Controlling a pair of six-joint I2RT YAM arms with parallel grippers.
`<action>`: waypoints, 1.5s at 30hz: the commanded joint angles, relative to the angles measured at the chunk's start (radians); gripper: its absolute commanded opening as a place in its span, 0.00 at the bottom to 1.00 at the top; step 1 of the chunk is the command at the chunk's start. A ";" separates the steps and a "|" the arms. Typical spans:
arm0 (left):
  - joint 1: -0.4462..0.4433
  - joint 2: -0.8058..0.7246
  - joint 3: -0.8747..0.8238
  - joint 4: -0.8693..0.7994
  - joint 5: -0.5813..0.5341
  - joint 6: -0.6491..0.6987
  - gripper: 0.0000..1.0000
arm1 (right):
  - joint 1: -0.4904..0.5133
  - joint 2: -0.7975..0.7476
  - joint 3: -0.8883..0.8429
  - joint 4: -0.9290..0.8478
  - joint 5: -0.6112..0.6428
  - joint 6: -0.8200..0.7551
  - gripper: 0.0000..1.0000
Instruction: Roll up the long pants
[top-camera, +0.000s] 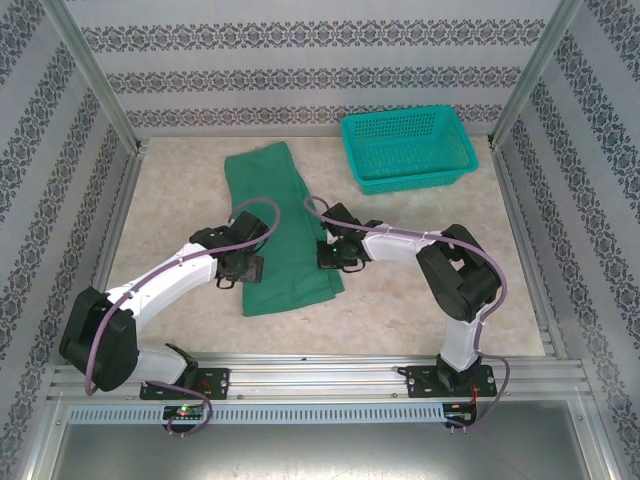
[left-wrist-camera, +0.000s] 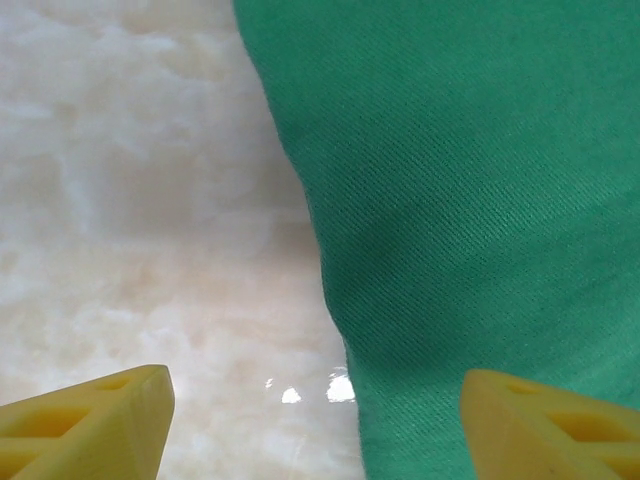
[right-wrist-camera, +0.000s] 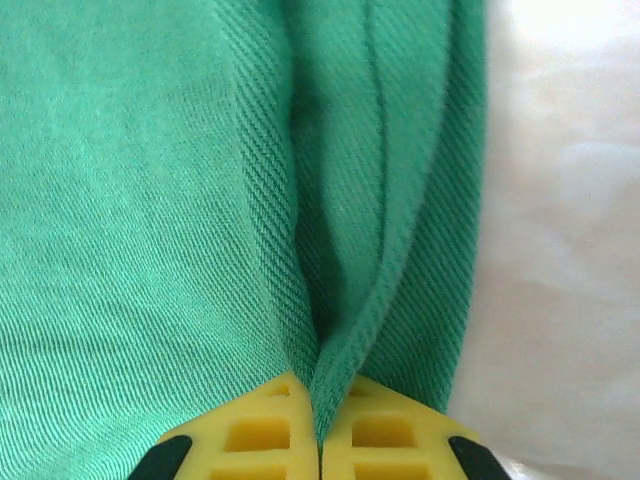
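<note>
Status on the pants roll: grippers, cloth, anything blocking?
Right gripper shut, pinching a fold at the pants right edge. Left gripper open, straddling the left edge. Pants flat, not rolled. Basket far right, apart.

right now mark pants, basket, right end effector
dark green cloth long pants (top-camera: 285, 262), top view, mid leg
teal plastic mesh basket (top-camera: 415, 178), top view, near wall
right end effector (right-wrist-camera: 320, 415), right wrist view, between fingertips

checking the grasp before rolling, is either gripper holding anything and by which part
The right gripper pinches a fold of the long pants at their right edge. The left gripper is open at the left edge, holding nothing.
</note>
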 joint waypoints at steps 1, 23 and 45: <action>-0.020 -0.017 0.006 0.086 0.076 0.079 0.76 | -0.049 -0.018 -0.065 -0.035 0.039 0.022 0.00; -0.657 0.117 -0.039 0.273 -0.340 0.465 0.77 | -0.288 -0.336 -0.293 -0.023 0.032 0.136 0.98; -0.722 0.321 0.056 0.331 -0.160 0.527 0.65 | -0.349 -0.333 -0.334 0.036 -0.050 0.144 0.97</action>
